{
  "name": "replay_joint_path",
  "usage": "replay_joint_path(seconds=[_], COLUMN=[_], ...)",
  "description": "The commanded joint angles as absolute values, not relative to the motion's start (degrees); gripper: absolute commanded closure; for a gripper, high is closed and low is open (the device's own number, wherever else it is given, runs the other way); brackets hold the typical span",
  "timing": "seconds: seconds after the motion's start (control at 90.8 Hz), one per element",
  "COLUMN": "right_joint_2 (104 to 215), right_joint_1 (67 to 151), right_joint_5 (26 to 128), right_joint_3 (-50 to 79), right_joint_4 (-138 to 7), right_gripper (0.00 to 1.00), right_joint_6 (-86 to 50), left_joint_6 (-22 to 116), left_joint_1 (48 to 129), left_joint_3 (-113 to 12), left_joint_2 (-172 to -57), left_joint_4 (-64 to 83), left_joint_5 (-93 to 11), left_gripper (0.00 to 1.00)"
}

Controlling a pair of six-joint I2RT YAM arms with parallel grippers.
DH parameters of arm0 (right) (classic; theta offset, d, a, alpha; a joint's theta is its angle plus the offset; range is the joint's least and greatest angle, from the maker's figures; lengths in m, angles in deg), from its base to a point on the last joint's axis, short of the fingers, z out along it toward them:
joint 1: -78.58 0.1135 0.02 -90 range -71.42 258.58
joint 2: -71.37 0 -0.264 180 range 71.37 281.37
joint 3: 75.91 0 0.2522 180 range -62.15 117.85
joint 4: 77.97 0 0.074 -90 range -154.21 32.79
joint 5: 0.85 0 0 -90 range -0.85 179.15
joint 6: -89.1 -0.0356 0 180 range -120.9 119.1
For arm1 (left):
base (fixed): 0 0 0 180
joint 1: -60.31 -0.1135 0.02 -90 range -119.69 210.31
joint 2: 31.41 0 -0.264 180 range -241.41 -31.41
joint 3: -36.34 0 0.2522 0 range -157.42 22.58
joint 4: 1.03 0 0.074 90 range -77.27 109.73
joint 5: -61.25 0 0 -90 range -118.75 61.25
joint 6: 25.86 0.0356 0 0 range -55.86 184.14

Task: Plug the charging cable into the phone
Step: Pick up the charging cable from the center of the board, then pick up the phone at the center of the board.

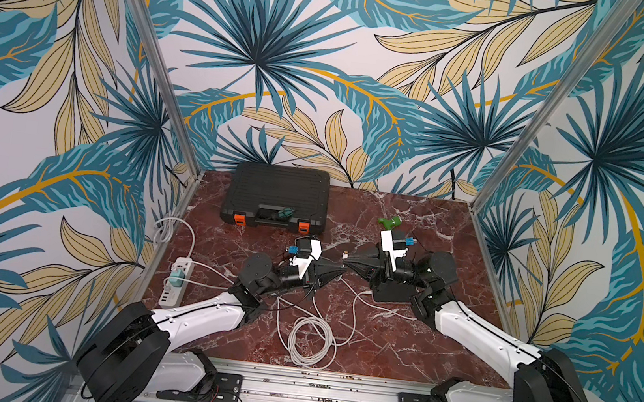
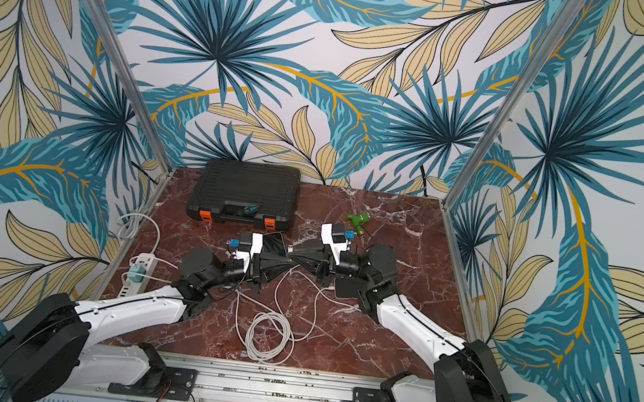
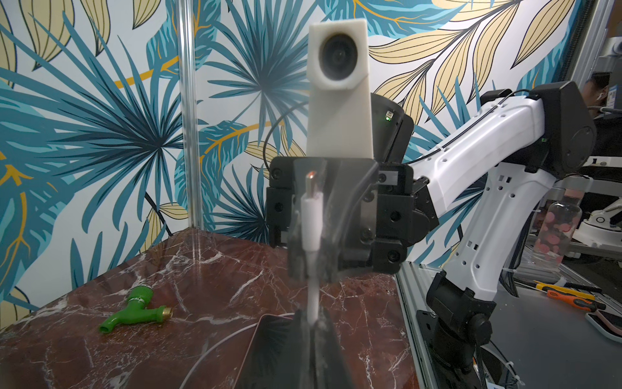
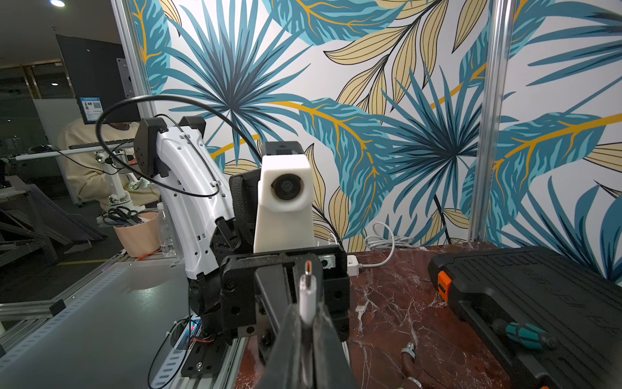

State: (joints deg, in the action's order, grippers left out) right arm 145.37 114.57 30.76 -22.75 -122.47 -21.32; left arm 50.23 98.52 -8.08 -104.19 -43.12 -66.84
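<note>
Top views show us the cable (image 1: pixel 312 341) coiled at the near edge of the table (image 1: pixel 399 343). At mid-table we see the left gripper (image 3: pixel 313 320) clenched on the cable just behind the plug (image 3: pixel 309 219). The right gripper (image 4: pixel 308 313) pinches that plug, tip to tip. The phone (image 2: pixel 276 241) lies just beyond the left gripper, and a case (image 1: pixel 277 197) sits far left.

We find a closed black tool case (image 1: pixel 277 195) with orange latches at the far edge of the red marble table (image 1: pixel 399 343). A teal-handled screwdriver (image 1: pixel 285 213) lies in the case's handle recess. A green plastic tap (image 1: pixel 389 221) lies well apart to the right. A white power strip (image 1: pixel 177 282) lies along the left edge.
</note>
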Motion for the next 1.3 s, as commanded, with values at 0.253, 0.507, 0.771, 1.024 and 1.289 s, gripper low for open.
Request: replay_joint_path(seconds=[0.253, 0.507, 0.771, 1.024, 1.289], right_joint_2=[145.78, 141.58, 138.23, 137.81, 137.53], right_joint_1=[114.82, 114.19, 112.76, 112.51, 112.55], right_joint_5=[30.82, 37.28, 39.95, 41.2, 40.99], right_joint_3=[-21.44, -23.62, -27.92, -30.07, -30.61], right_joint_4=[-123.04, -114.83, -111.94, -111.2, -110.76], right_gripper=[0.97, 0.99, 0.99, 0.99, 0.99], right_joint_6=[-21.39, -15.95, -15.81, -16.8, -17.29], left_joint_6=[49.97, 37.55, 32.55, 21.97, 19.8], left_joint_1=[98.72, 91.86, 81.99, 83.67, 91.73], left_joint_3=[-7.73, 2.03, -20.36, -33.68, -51.44], left_joint_2=[-103.48, -94.39, -98.94, -112.15, -129.85], left_joint_4=[-41.21, -40.46, 28.57, 38.83, 52.21], left_joint_5=[-63.75, -48.03, -29.58, -29.18, -23.11], left_gripper=[0.42, 0.0, 0.0, 0.0, 0.0])
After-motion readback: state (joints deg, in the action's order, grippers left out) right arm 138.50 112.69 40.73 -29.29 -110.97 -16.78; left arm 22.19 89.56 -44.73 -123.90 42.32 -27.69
